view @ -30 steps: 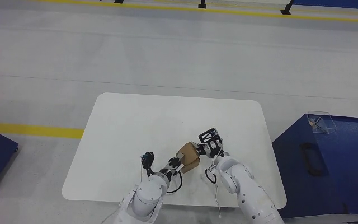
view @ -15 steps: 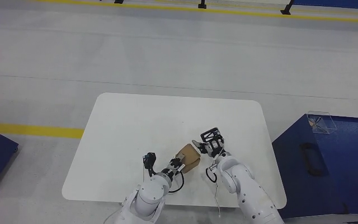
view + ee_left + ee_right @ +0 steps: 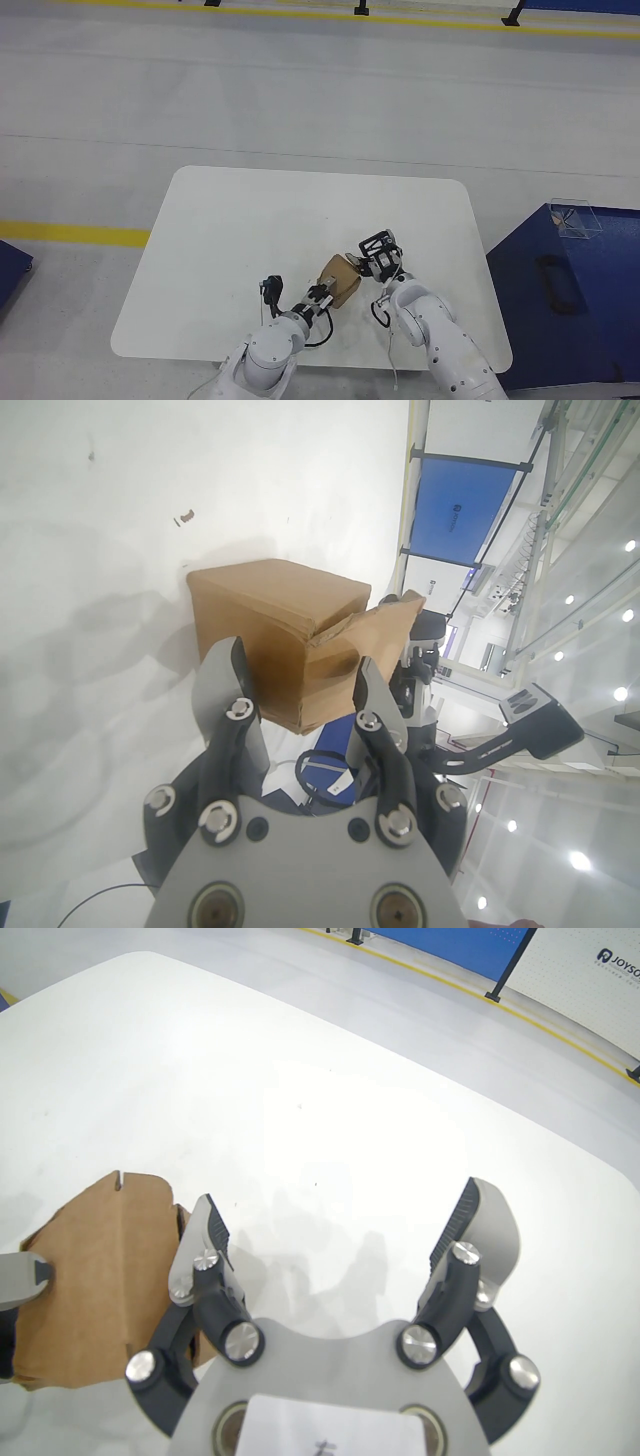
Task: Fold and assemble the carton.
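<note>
Bracing the carton [image 3: 280,600] at its near corner, the left fingers [image 3: 220,685] stand apart astride it. Just beyond, its loose flap [image 3: 390,620] sticks up beside the right fingers [image 3: 492,1223], also apart. Best, I judge, to push that flap inward squarely, carton flat on the surface [image 3: 300,1078].

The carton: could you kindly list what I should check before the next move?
1. Carton rests on the table: ok.
2. Left gripper open, facing the carton's corner: ok.
3. Right gripper open and empty: ok.
4. All flaps folded shut: not ok; one flap sticks out.
5. Right gripper's fingers clear of the carton: cannot tell; one lies right beside it.
</note>
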